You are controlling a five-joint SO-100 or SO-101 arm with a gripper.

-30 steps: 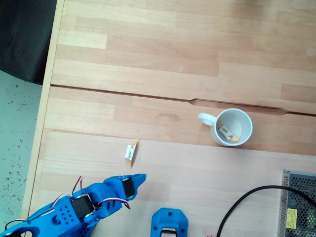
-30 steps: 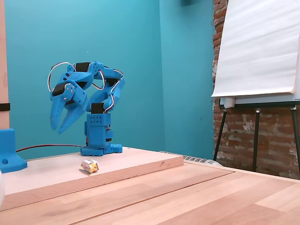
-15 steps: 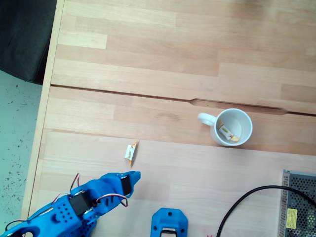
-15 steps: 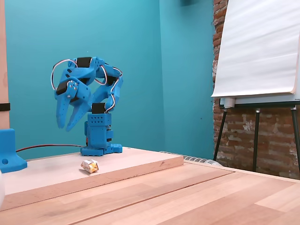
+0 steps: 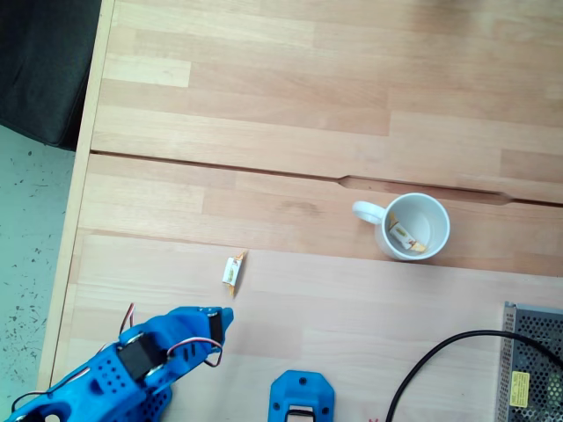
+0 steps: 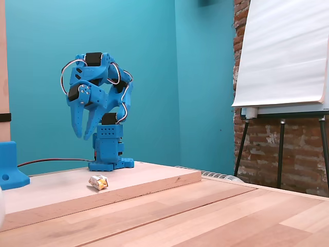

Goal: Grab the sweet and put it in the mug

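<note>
One sweet (image 5: pixel 232 269) lies loose on the worktop (image 5: pixel 290 132) in the fixed view from above, just ahead of the blue fingers (image 5: pixel 220 318), its long axis near upright in the picture; the mug (image 5: pixel 413 226), well off to their right, already holds another wrapped sweet. A yellow label on the metal box (image 5: pixel 533 369) is too small to read

In the low fixed view the fingers (image 6: pixel 82 135) hang apart, narrowly spread and empty, pointing down above the sweet (image 6: pixel 98 181)

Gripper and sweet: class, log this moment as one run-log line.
gripper: open, raised, empty | sweet: on table, ungrasped | mug: upright, already holding a sweet | phase: approach
</note>
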